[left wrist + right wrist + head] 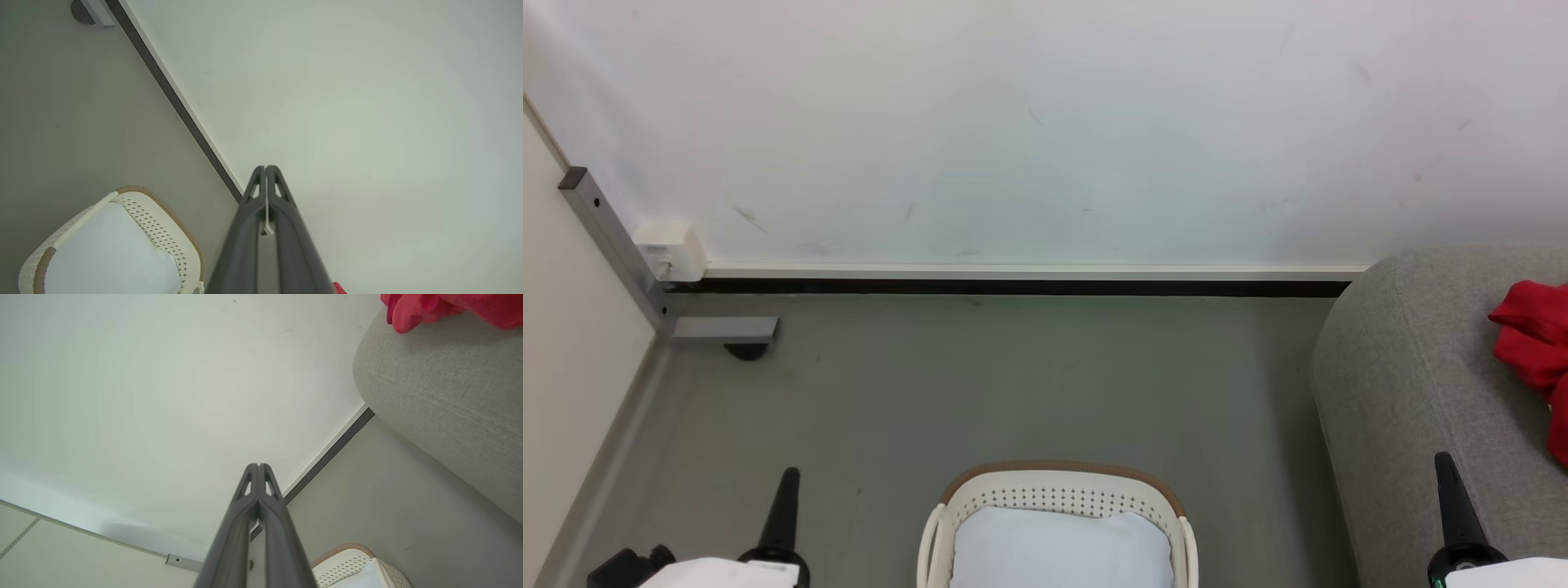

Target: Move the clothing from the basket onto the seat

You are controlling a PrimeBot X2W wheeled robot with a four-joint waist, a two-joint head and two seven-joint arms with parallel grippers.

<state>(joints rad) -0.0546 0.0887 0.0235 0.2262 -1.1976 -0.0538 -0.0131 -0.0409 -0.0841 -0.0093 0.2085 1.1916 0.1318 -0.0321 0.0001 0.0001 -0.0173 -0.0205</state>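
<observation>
My left gripper [791, 480] and right gripper [1444, 464] sit closed and empty at the lower corners, clothing [1534, 343] on the seat [1413, 376] at right, basket [1058, 471] bottom centre.

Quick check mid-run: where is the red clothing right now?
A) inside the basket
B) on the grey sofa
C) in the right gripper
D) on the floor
B: the red clothing lies on top of the grey sofa, while the visible part of the basket shows a pale pad and no red.
</observation>
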